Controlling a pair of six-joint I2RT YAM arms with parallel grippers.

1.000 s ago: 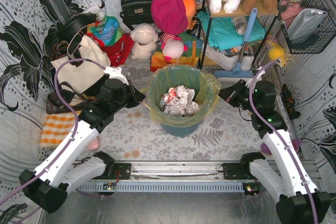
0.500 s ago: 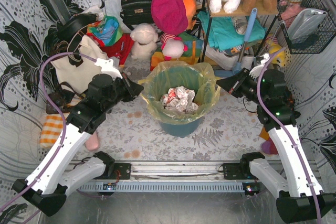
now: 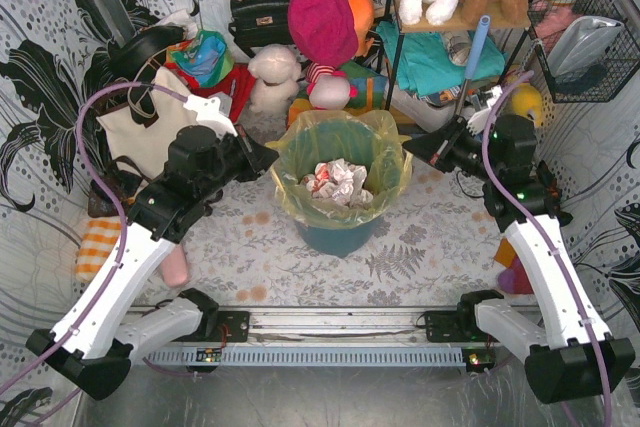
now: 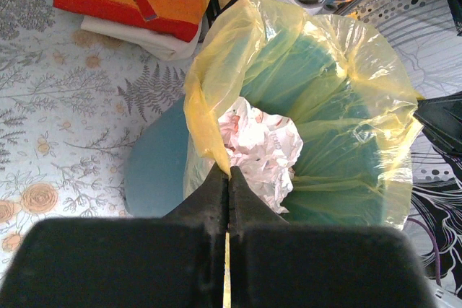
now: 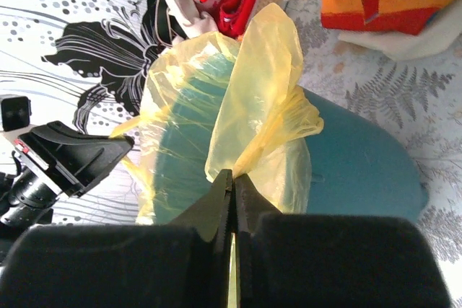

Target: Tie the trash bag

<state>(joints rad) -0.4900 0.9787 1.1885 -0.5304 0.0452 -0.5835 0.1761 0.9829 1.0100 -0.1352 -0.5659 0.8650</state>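
Note:
The trash bag (image 3: 345, 137) is thin yellow-green plastic lining a teal round bin (image 3: 335, 235), with crumpled white and red paper (image 3: 335, 182) inside. My left gripper (image 3: 272, 159) is shut on the bag's left rim; in the left wrist view (image 4: 229, 171) yellow plastic (image 4: 209, 117) runs between the closed jaws. My right gripper (image 3: 410, 150) is shut on the bag's right rim; in the right wrist view (image 5: 232, 175) a bunched fold of the bag (image 5: 263, 99) rises from the closed jaws. The rim is lifted and stretched between both grippers.
A cream tote bag (image 3: 150, 132) lies at the left. Plush toys, a black handbag (image 3: 258, 12) and folded cloths crowd the back. A shelf rack (image 3: 440, 57) stands behind the right gripper. An orange checked cloth (image 3: 100, 242) lies at the near left.
Both grippers have risen and pulled the bag's rim up and off the bin's edge. The bag's mouth now stands taller and narrower above the bin.

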